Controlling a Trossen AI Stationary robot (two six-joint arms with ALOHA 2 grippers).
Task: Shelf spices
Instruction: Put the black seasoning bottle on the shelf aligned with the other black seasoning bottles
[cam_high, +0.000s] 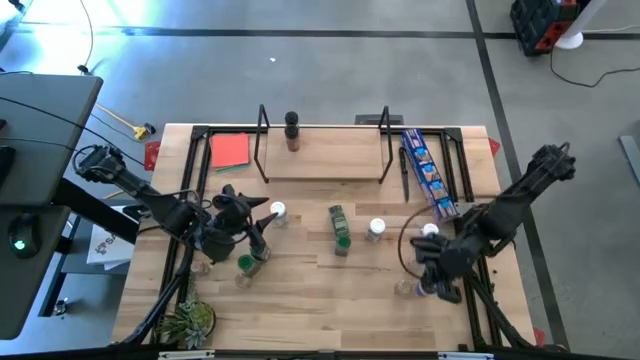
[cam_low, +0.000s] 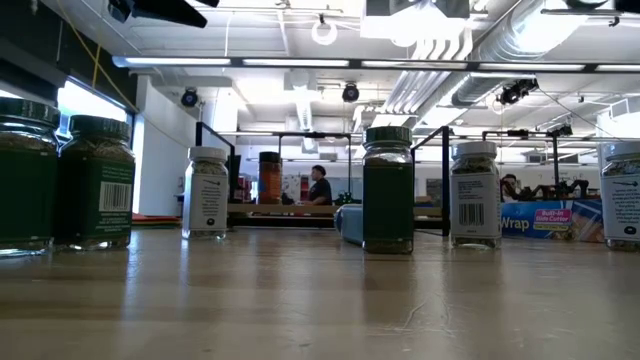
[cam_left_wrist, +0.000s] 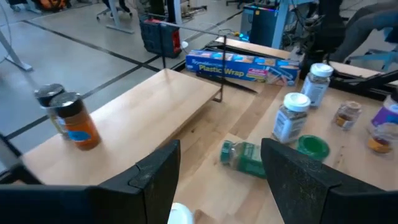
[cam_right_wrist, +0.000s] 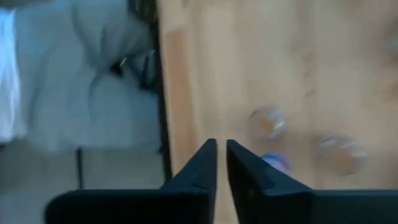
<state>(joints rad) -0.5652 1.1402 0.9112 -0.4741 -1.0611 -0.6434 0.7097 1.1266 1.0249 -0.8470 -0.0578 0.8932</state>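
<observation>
Counting jars: two jars stand on the shelf (cam_high: 325, 155), while the other spices sit on the table (cam_high: 320, 290) in front, including one green jar on its side (cam_high: 337, 219) and two white-lidded ones (cam_high: 376, 229) near it. Left gripper (cam_high: 262, 230) hovers over the left cluster with fingers about half open and holding nothing. Right gripper (cam_high: 432, 268) sits above the jars at the right edge, fingers nearly together with only a thin gap, empty.

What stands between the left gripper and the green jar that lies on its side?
A white-lidded jar. In the left wrist view the left gripper is open, and the lying green jar shows in the gap between its fingers, with a white-lidded jar before it.
</observation>
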